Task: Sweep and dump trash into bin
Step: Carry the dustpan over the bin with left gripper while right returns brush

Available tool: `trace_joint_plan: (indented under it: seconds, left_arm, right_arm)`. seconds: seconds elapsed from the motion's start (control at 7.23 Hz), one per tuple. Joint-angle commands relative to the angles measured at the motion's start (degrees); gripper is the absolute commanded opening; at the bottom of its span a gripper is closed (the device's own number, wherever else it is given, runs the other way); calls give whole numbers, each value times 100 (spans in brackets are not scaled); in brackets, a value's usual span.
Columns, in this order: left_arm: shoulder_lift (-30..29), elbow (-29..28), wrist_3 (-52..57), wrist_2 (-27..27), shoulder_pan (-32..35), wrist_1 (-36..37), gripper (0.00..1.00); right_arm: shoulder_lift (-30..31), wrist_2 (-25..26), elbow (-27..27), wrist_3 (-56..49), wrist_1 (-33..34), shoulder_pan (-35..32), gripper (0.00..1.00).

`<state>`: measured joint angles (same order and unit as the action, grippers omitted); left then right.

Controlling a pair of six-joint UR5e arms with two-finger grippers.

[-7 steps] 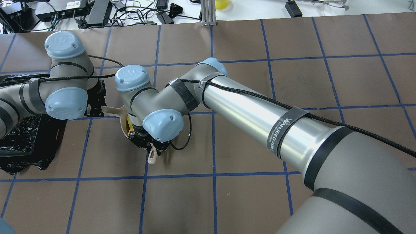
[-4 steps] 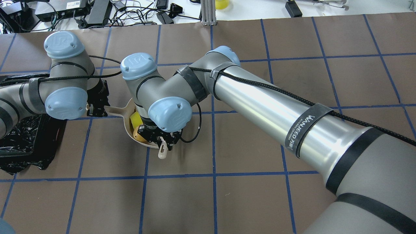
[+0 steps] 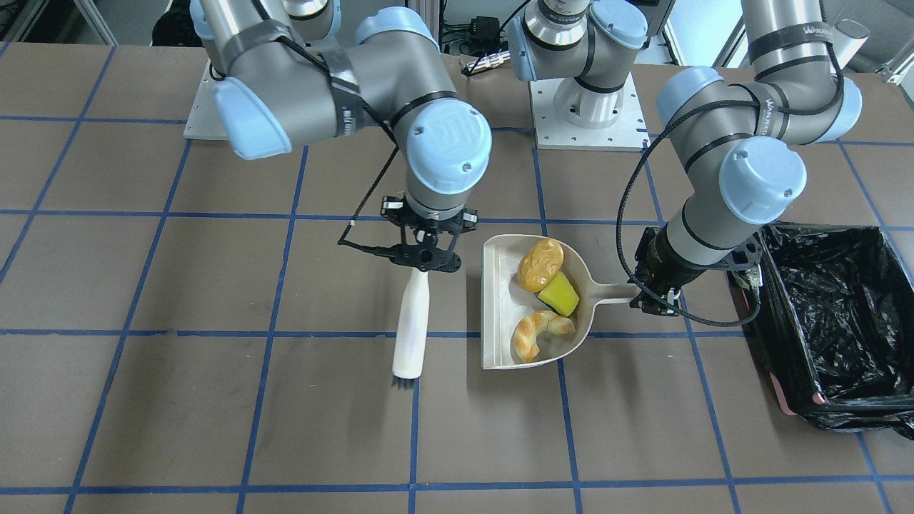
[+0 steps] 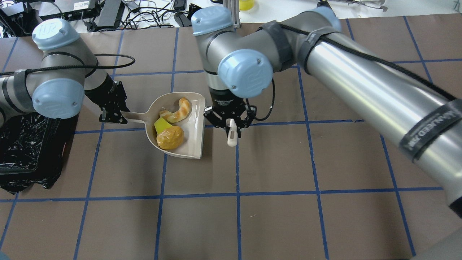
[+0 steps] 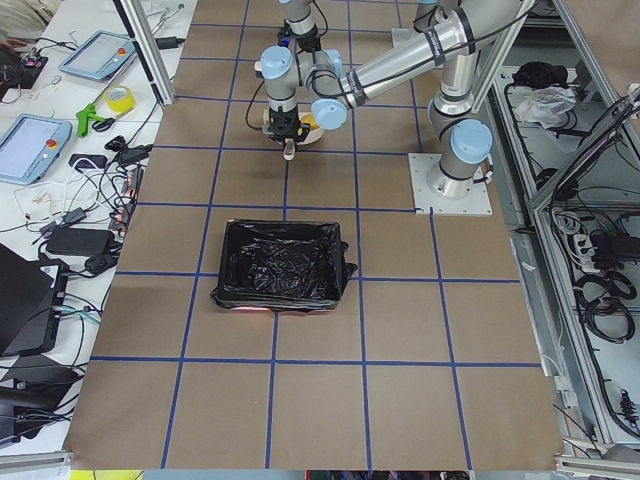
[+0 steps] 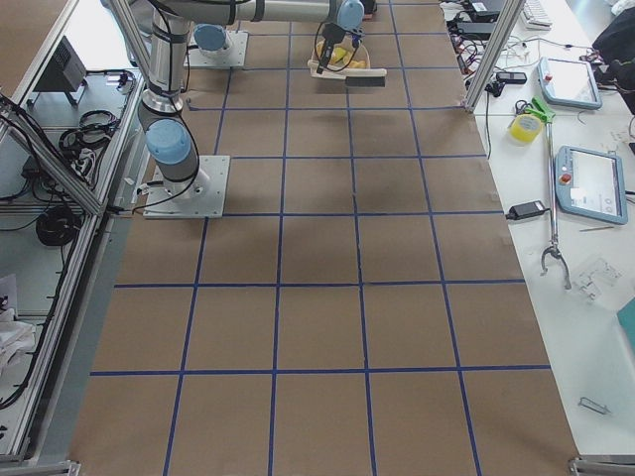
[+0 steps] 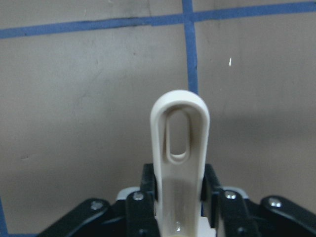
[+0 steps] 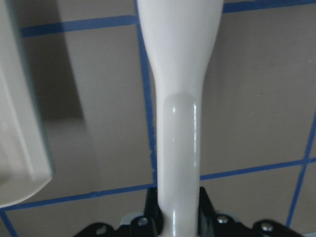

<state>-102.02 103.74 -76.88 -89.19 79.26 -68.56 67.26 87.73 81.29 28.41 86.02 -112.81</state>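
Trash sits together inside the beige dustpan (image 4: 196, 108) held above the worktop (image 4: 288, 162): bread roll (image 4: 170, 137), curved croissant piece (image 4: 178, 110) and yellow-green wedge (image 4: 162, 124) between them. In the overhead view, the left gripper (image 4: 113, 117) at nine o'clock of the pan pinches its handle. At three o'clock, just beside the pan's open edge but apart from it, the right gripper (image 4: 231, 124) clamps a white brush (image 3: 413, 328) by the handle. The black-lined bin (image 4: 21, 148) stands farther out at nine o'clock.
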Motion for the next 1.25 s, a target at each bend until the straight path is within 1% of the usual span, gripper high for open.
trace_joint_plan:
  seconds: [0.0,0.14,0.28,0.42,0.55,0.69,0.83,0.97,1.11]
  left_arm:
    - [-2,-519,24,530,-243,-674,0]
    - [7,-756,85,648,-462,-946,0]
    - [-19,-1115,182,632,-690,-1245,0]
    - [-98,-1519,417,623,-867,-1666,0]
    - [-107,-1732,881,388,-1025,-1731,0]
    - [-125,-1795,1181,272,-1296,-1740,0]
    - [-133,-1804,1593,288,-1647,-1775,0]
    - [-142,-1830,2094,289,-1990,-1775,0]
    - [-142,-1900,2568,228,-2281,-1758,0]
  right_arm:
    - [366,385,98,-1009,-190,1002,11]
    - [367,394,124,-1856,-190,1485,11]
    - [367,403,159,-2483,-208,1969,11]
    - [323,403,308,-3150,-130,2539,11]
    - [297,551,483,-3670,-16,3171,10]
    - [244,892,624,-3841,246,3630,8]
    - [35,1078,651,-4034,693,3878,7]
    - [-141,1176,660,-4436,758,4142,6]
    - [-299,1185,678,-4640,1002,4223,6]
